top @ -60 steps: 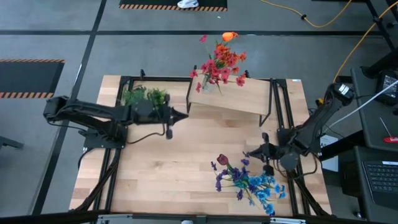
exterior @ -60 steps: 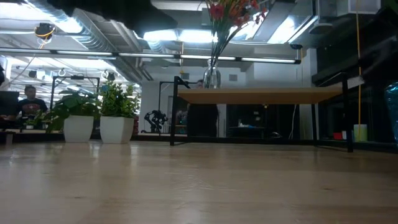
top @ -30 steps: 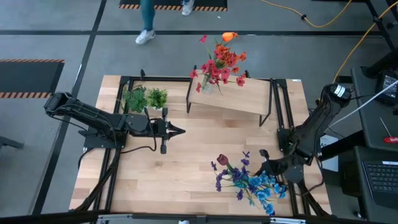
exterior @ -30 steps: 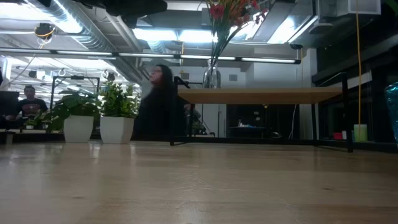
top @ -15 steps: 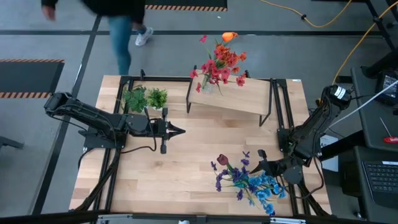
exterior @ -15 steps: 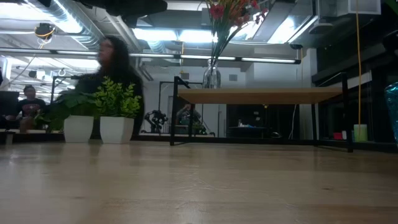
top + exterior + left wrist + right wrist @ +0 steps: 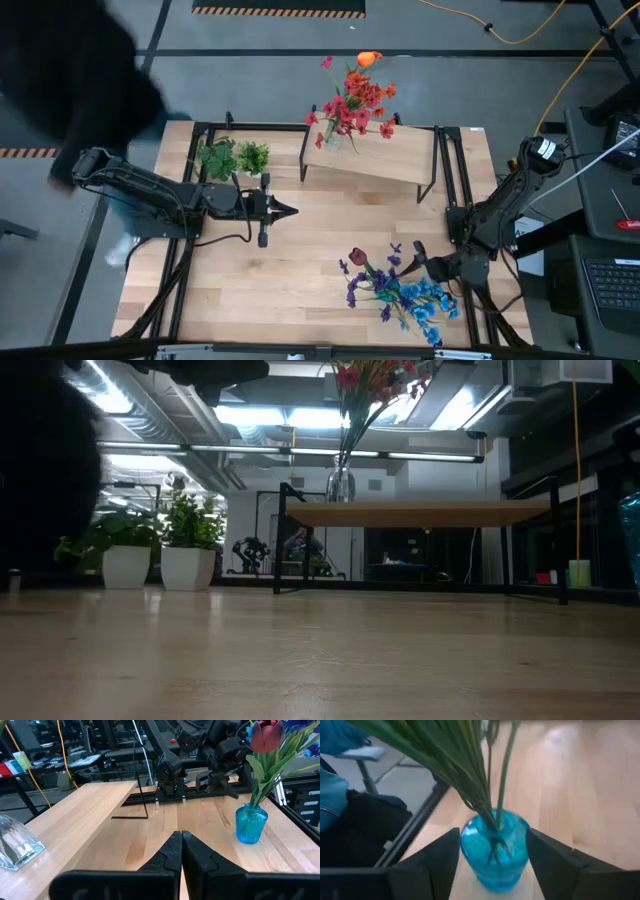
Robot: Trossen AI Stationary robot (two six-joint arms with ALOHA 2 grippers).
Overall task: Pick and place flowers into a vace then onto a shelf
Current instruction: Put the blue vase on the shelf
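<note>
A blue glass vase (image 7: 494,851) holding purple and blue flowers (image 7: 395,288) and a dark red tulip (image 7: 266,734) stands on the table near its right front. My right gripper (image 7: 416,262) is open beside it. Its two fingers (image 7: 436,862) stand on either side of the vase, and I see no touch. A clear vase (image 7: 333,135) with red and orange flowers (image 7: 352,100) stands on the shelf (image 7: 385,165) at the far middle. My left gripper (image 7: 287,210) hovers shut over the table's middle left and holds nothing.
Two small potted plants (image 7: 233,158) stand at the far left of the table, beside the shelf's black legs (image 7: 304,160). A person in dark clothes (image 7: 70,80) is close to the table's far left corner. Bare wood (image 7: 290,280) lies between the two arms.
My right gripper has opened and tipped a little downward at the blue vase, which has stayed where it was. A person has walked along the far side toward the table's left corner.
</note>
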